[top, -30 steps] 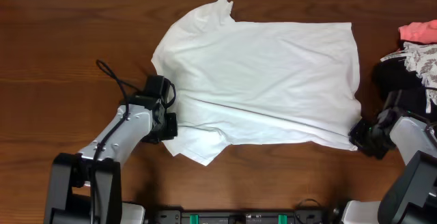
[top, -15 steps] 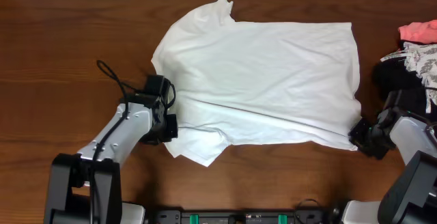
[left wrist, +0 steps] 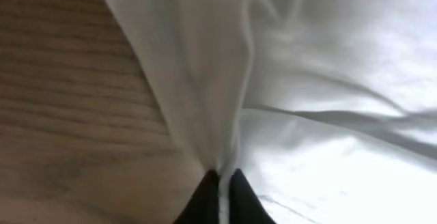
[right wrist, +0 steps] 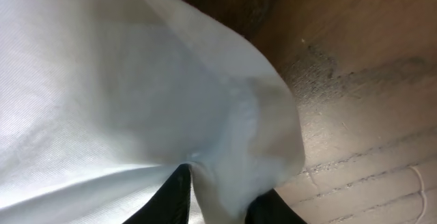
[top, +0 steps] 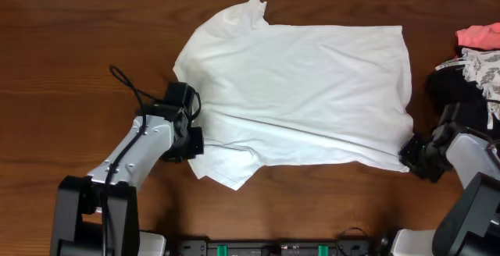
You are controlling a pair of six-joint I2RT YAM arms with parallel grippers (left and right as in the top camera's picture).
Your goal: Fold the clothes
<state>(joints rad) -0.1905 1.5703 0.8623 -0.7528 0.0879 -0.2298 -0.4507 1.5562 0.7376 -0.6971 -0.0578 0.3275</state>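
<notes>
White and thin, one T-shirt point(top: 297, 92) lies spread across the middle of my wooden table point(top: 62, 53), reaching toward the far edge. I count two grippers on it. My left gripper point(left wrist: 222, 183) is pinched closed on a fold at the shirt's near left side. My right gripper point(right wrist: 220, 195) is part open around its near right corner. One heap of other garments point(top: 476, 61), pink, black and lacy white, sits at the right edge.

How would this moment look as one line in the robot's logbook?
shirt: spread out, unfolded | left pincer: shut on shirt edge | right pincer: part open around shirt corner
</notes>
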